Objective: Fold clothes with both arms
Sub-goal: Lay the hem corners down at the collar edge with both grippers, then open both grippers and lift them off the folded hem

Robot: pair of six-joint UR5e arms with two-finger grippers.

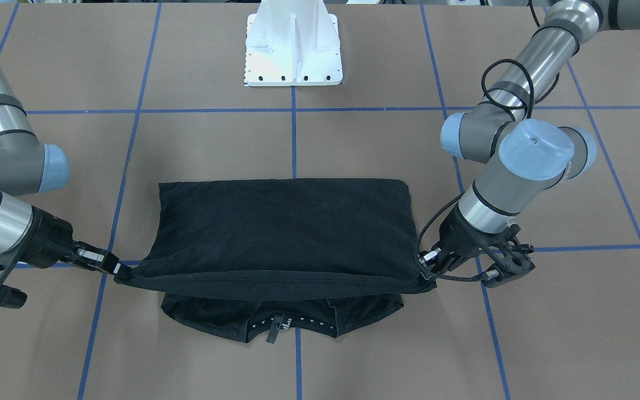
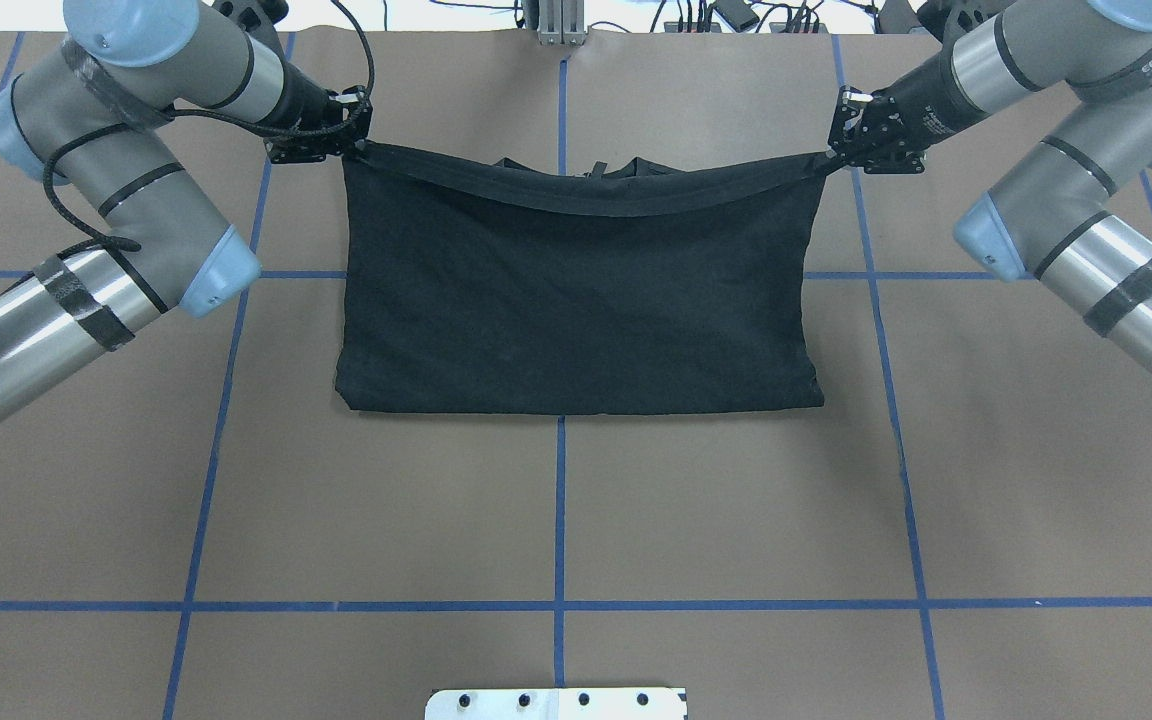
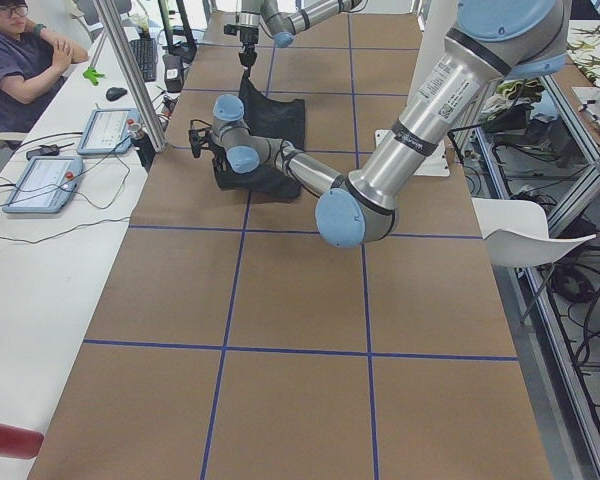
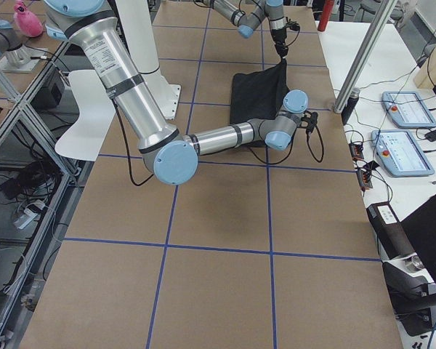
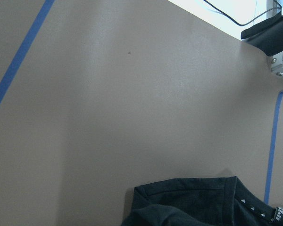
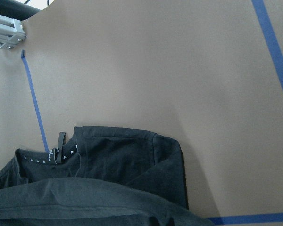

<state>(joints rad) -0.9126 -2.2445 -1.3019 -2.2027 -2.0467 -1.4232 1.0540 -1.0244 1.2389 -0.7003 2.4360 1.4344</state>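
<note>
**Exterior front-facing.** The black T-shirt (image 1: 281,228) lies mid-counter (image 1: 364,144), folded over itself with the plain side up. The hemmed edge of the upper layer sags slightly and is held just above the collar and sleeves, which lie flat beneath it. The left fingers (image 1: 429,262) are clenched on the hem corner at the view's right. The right fingers (image 1: 119,270) are clenched on the opposite corner.

**Overhead exterior.** The T-shirt (image 2: 576,300) forms a rectangle. Its fold edge, nearest the robot, rests on the counter. The far hem sags slightly between the left fingers (image 2: 354,145) and the right fingers (image 2: 833,158).

**Exterior left.** The near left arm (image 3: 380,170) reaches across to the T-shirt (image 3: 280,112).

**Exterior right.** The near right arm (image 4: 218,137) extends to the T-shirt (image 4: 258,94), which is lifted at its far corner.

**Left wrist-mounted.** One sleeve and part of the collar band of the T-shirt (image 5: 188,202) lie flat on the counter.

**Right wrist-mounted.** The other sleeve and the collar of the T-shirt (image 6: 118,165) lie flat. The collar is trimmed with white triangles. The hem crosses the bottom of the view.
</note>
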